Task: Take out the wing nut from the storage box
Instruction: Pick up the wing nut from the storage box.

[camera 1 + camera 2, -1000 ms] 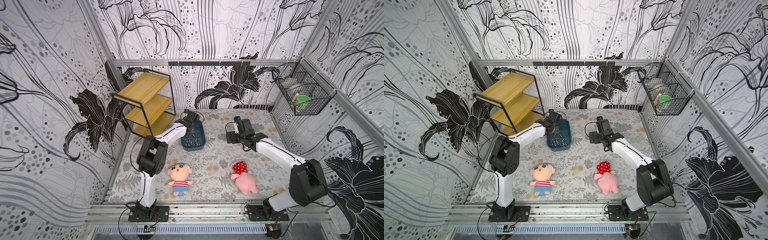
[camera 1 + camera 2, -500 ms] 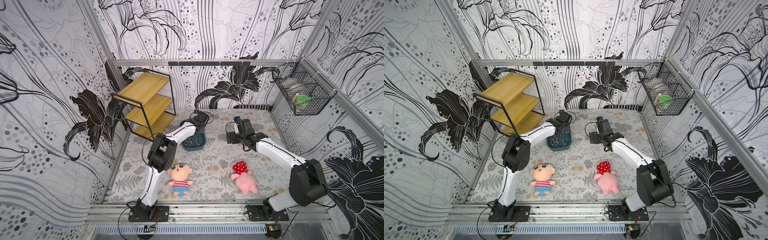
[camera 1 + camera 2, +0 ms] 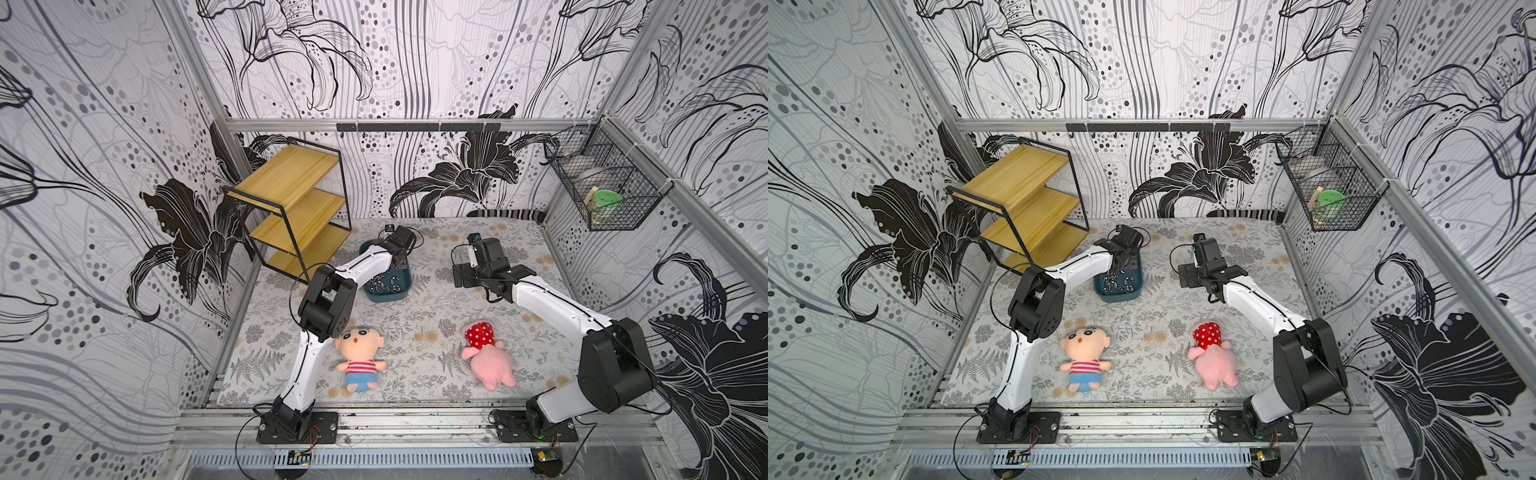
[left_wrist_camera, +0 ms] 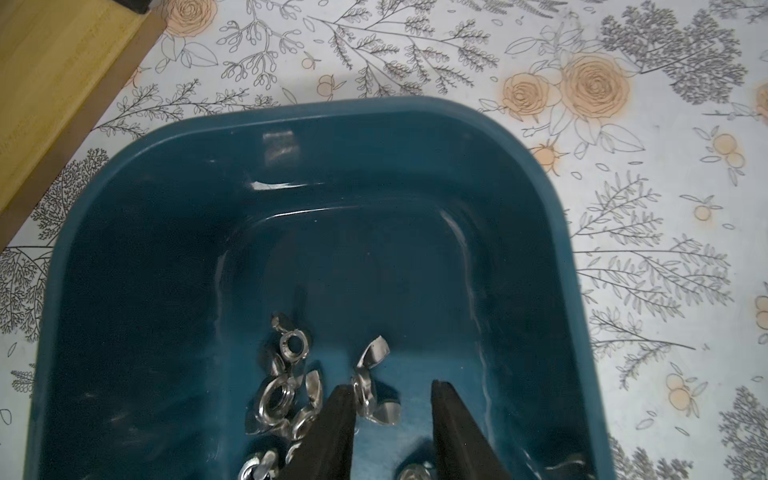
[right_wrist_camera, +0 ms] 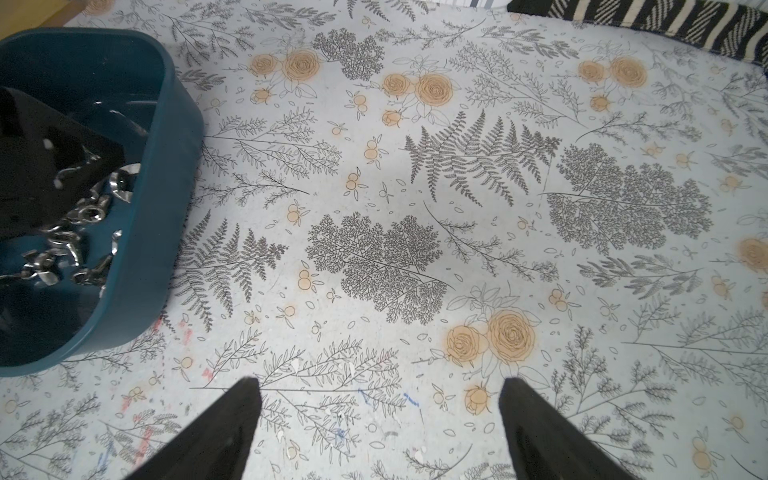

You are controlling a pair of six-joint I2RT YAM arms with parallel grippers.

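The dark teal storage box (image 3: pixel 390 296) sits on the flowered mat left of centre, in both top views (image 3: pixel 1119 296). Several silver wing nuts (image 4: pixel 282 399) lie heaped in it. My left gripper (image 4: pixel 390 388) reaches down inside the box (image 4: pixel 374 108), jaws partly apart. One wing nut (image 4: pixel 368 392) stands between the fingertips, touching one finger, with a gap to the other. In a top view the wrist covers the left gripper (image 3: pixel 395 268). My right gripper (image 5: pixel 380 384) hangs open and empty over bare mat, right of the box (image 5: pixel 166 187).
A wooden shelf with a black frame (image 3: pixel 299 208) stands just behind and left of the box. A boy doll (image 3: pixel 359 353) and a pink plush (image 3: pixel 486 357) lie near the front. A black wire basket (image 3: pixel 602 195) hangs on the right wall.
The left arm's elbow has swung rightwards and its wrist has shifted right over the box. Its jaws have narrowed. The right arm has not moved.
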